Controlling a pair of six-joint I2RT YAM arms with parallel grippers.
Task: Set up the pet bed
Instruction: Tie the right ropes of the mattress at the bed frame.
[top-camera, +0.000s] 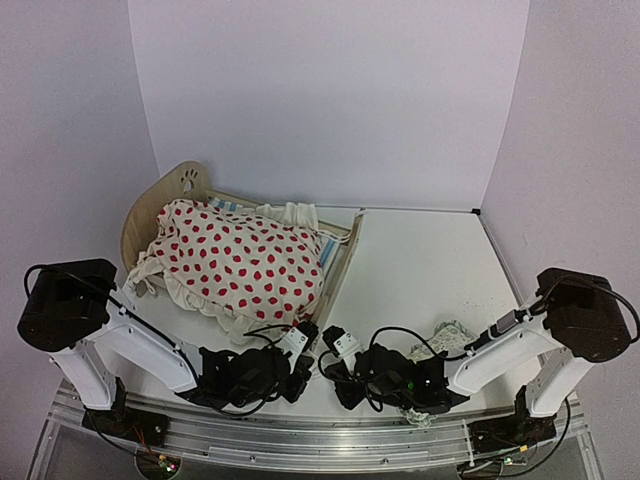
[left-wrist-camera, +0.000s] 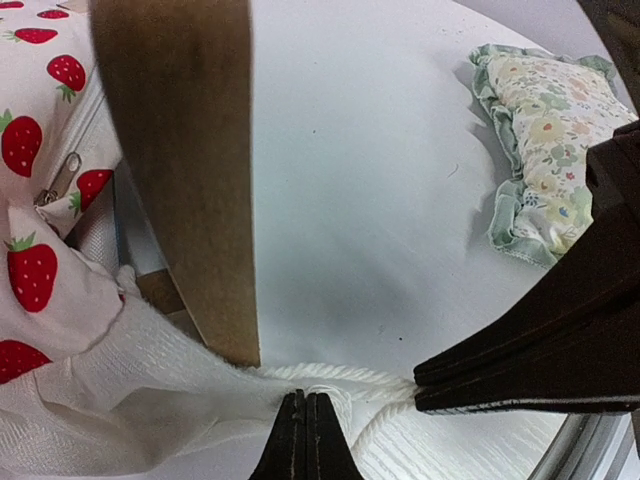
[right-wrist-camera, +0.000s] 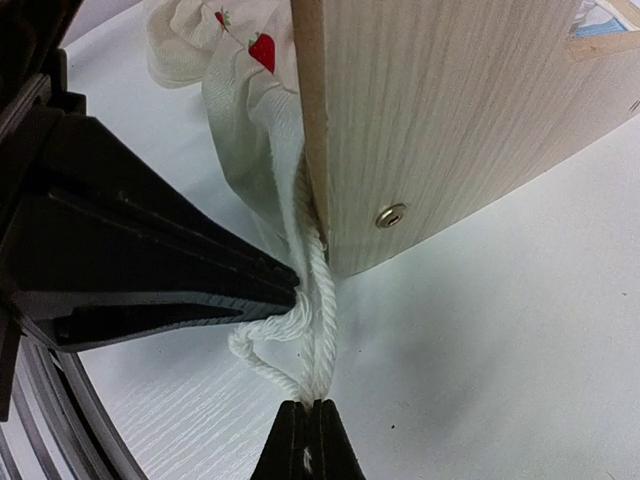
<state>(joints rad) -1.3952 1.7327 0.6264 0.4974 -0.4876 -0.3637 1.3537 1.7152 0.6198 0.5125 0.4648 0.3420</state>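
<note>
Pet bed (top-camera: 185, 185) on white table (top-camera: 420, 270), pale lilac walls (top-camera: 330, 90) around

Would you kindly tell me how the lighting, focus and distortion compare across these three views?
Top external: soft, even light, sharp throughout. Left wrist: the pet bed has its footboard blurred near the lens, shading the table. Right wrist: cord crisp, table edge bowed by the wide lens.

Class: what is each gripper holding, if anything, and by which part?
Both hold the white cord beside the pet bed's footboard: the left gripper pinches its loop, the right gripper the strand near the footboard corner.
</note>
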